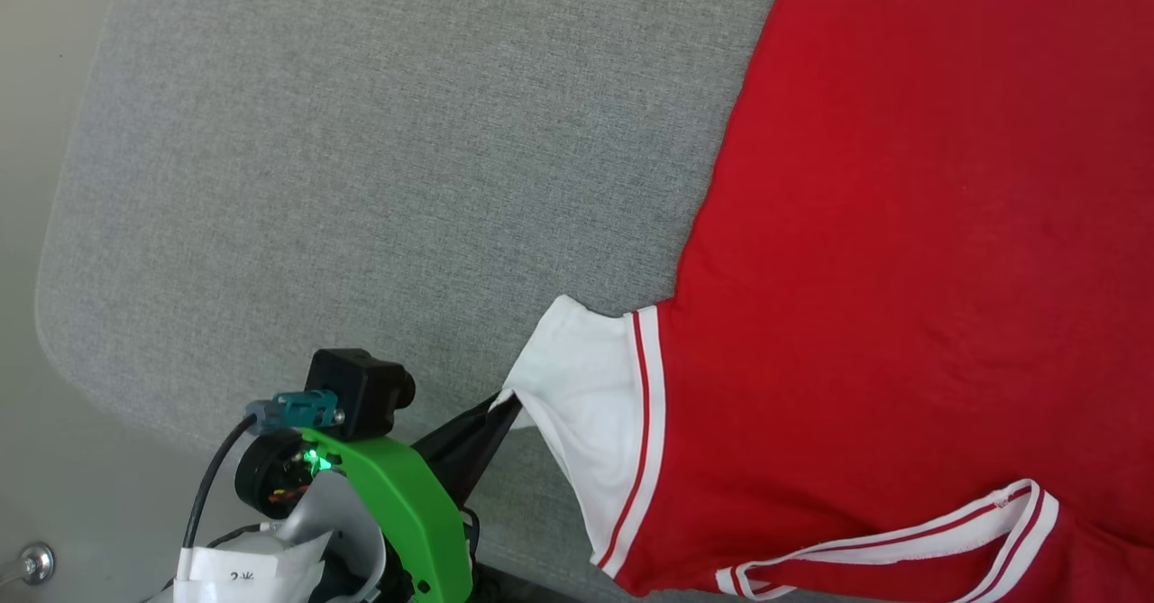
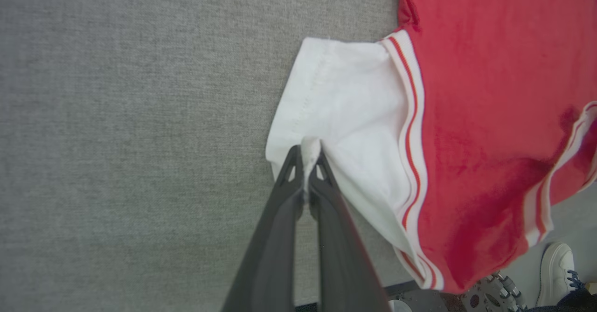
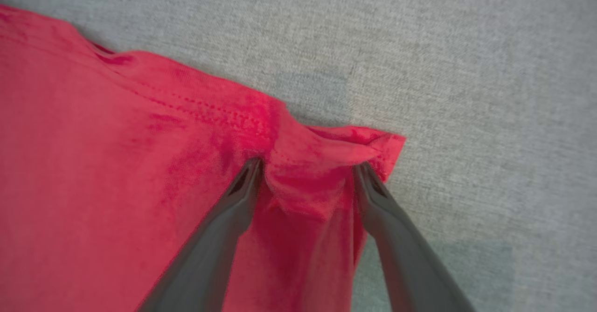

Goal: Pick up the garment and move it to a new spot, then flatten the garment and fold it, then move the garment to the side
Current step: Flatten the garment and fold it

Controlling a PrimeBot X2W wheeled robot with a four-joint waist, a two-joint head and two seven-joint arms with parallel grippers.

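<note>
The garment (image 1: 902, 269) lies spread, red side up, on the right part of a grey cloth-covered surface (image 1: 361, 179). Its white sleeve (image 1: 586, 387), edged with red-and-white trim, points left. My left gripper (image 1: 503, 407) is shut on the edge of that sleeve; in the left wrist view a fold of the white sleeve (image 2: 345, 111) is pinched between the tips of the left gripper (image 2: 308, 160). In the right wrist view my right gripper (image 3: 308, 168) is open and straddles a bunched red hem corner of the garment (image 3: 116, 186), one finger on each side of the fold.
The grey surface ends in a rounded corner at the left, with pale floor (image 1: 27, 224) beyond it. Past the near edge, a person's white shoe (image 2: 555, 265) and part of my wheeled base (image 2: 489, 295) show.
</note>
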